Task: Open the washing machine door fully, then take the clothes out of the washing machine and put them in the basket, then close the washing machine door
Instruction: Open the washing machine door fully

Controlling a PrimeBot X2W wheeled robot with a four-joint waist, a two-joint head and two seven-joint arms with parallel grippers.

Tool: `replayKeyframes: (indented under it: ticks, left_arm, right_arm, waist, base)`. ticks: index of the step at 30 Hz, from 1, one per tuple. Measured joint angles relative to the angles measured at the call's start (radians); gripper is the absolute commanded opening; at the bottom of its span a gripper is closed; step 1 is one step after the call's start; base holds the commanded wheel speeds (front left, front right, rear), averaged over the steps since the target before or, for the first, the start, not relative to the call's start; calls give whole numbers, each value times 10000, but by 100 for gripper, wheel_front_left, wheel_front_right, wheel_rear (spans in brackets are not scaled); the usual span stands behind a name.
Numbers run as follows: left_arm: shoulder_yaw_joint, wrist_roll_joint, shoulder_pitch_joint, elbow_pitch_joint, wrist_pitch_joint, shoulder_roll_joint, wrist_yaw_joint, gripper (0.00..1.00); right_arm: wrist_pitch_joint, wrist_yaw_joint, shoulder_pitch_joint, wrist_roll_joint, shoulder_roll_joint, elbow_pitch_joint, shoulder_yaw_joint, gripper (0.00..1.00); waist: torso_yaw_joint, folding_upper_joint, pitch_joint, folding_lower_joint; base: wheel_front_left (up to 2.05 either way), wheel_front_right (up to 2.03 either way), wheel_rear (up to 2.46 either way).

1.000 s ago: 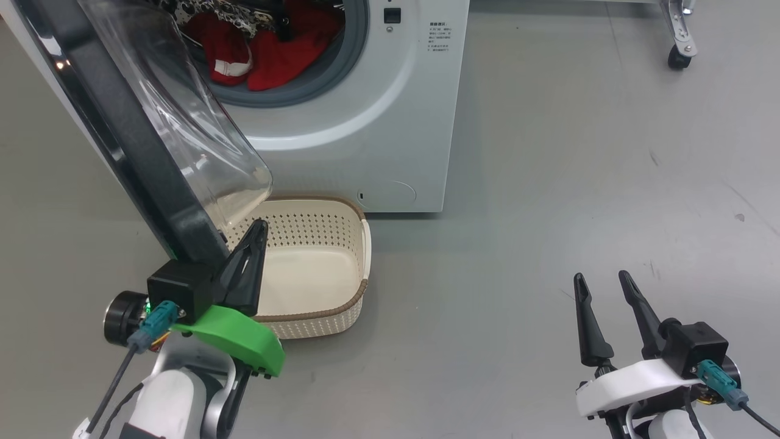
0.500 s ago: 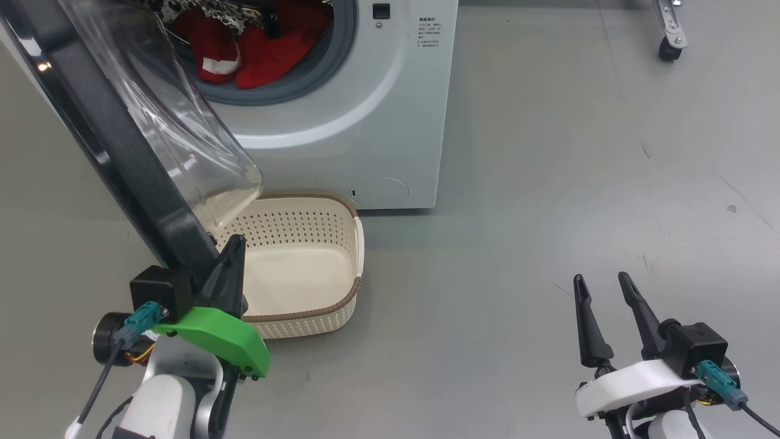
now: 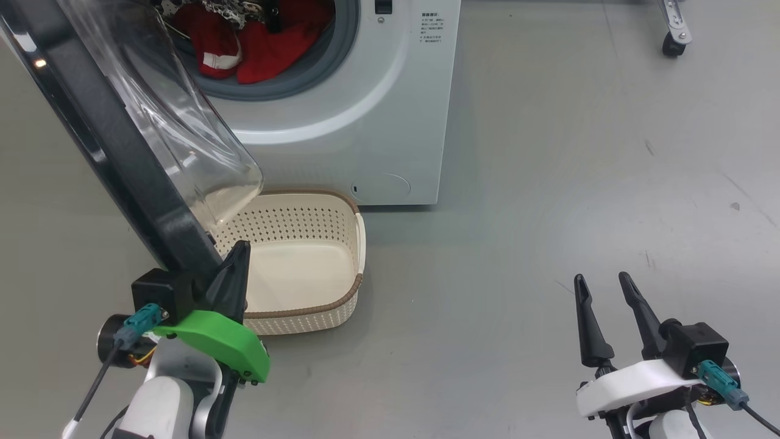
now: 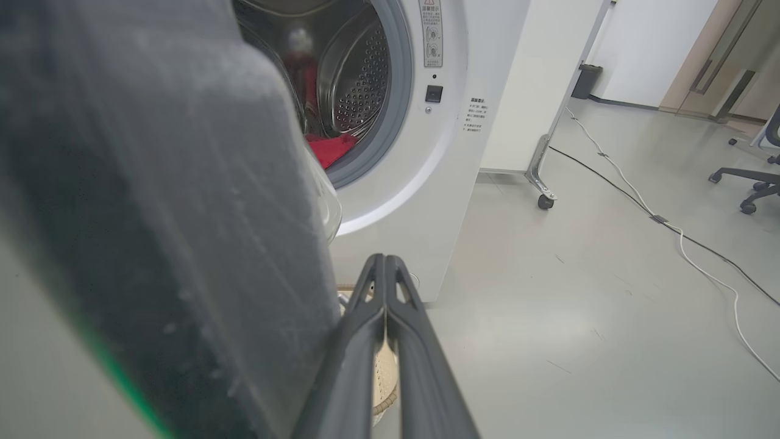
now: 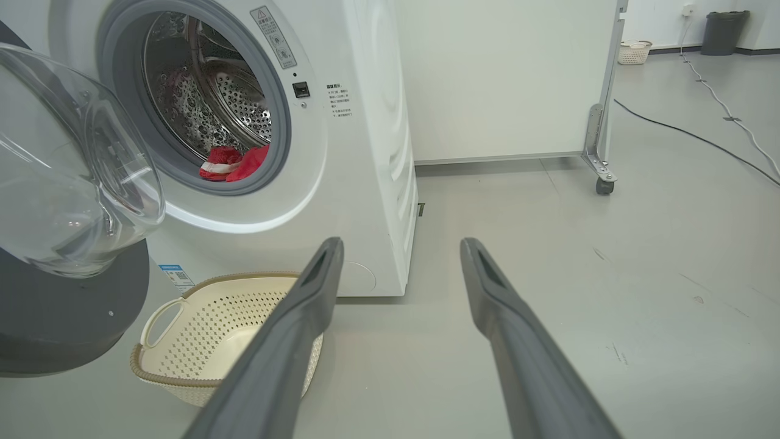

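Our left claw [image 3: 241, 249], pinched shut, sits just beside the washing machine door [image 3: 116, 158], whose glass bowl bulges toward our spread right claw [image 3: 601, 277]; the clothes [image 3: 268, 52] lie ahead inside the washing machine [image 3: 365, 122].

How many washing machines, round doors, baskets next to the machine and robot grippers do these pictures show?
White front-loading washing machine: 1
Round black-rimmed glass door: 1
Cream perforated plastic basket: 1
Dark two-fingered grippers: 2, left gripper and right gripper
Total: 5

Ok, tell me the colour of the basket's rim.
Brown, on a cream basket; the right wrist view shows it best.
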Motion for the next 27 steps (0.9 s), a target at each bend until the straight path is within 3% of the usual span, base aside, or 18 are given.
replayKeyframes:
  ticks: [13, 27]
  left_arm:
    - [-128, -234, -45, 339, -163, -117, 0, 0]
    - [102, -376, -88, 761, -527, -144, 180, 0]
  right_arm:
    - [0, 12, 0, -73, 17, 12, -257, 100]
    - [0, 100, 16, -190, 17, 146, -228, 100]
  waist:
    - [522, 0, 12, 0]
    - [1643, 0, -85, 0]
  base:
    - [0, 0, 0]
    - [0, 0, 0]
